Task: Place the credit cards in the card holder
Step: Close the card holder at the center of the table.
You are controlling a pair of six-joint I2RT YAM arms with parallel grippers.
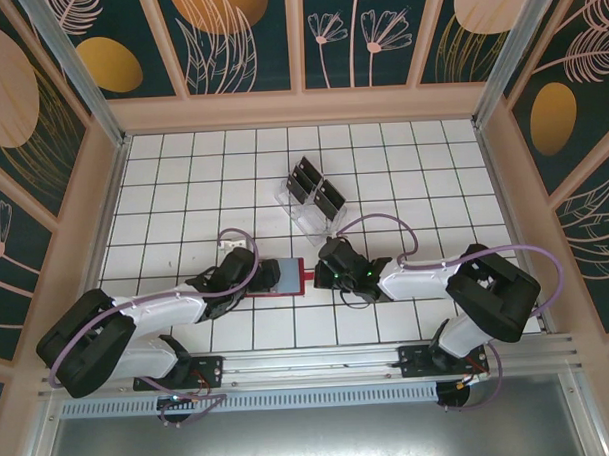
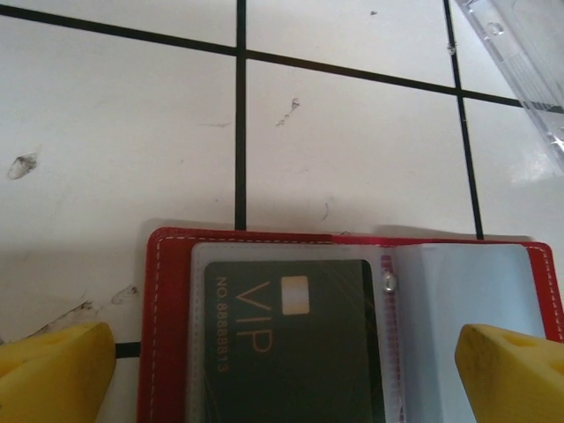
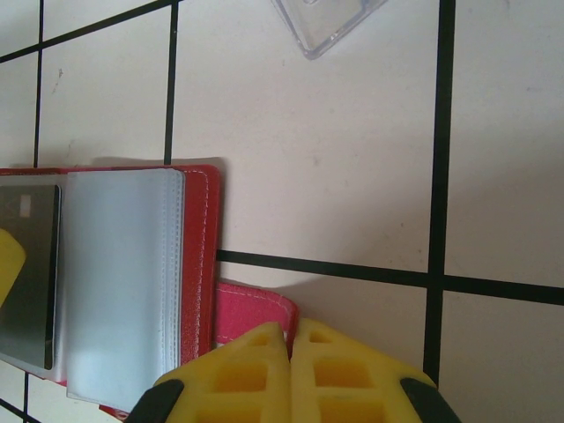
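Red leather catches our eye first in the top external view: the card holder (image 1: 291,276) lies open on the white tiled table (image 1: 183,192), near the arm bases, with the left gripper (image 1: 264,276) over one end and the right gripper (image 1: 319,275) at the other. Further back stands a clear rack (image 1: 309,223) with several dark credit cards (image 1: 303,183) upright in its slots. We judge the task part done, with the holder yet to be closed.

From the left wrist, the yellow fingertips (image 2: 53,370) stand wide apart, straddling the holder and gripping nothing. Between them a dark VIP card (image 2: 291,344) sits in the holder's left sleeve. The grey-blue pocket (image 2: 458,300) beside it looks empty.

From the right wrist, the fingers (image 3: 256,370) are pressed together with nothing between them, just over the pink snap tab (image 3: 256,313). We cannot tell whether they bear down on it. If they do, they would be pinning the holder flat.

We think the next move is to fold the holder shut.

The tiles are glossy white with black grid lines and a few scuffs. Dark teal walls (image 1: 248,50) with peach and gold botanical prints enclose the table on three sides.
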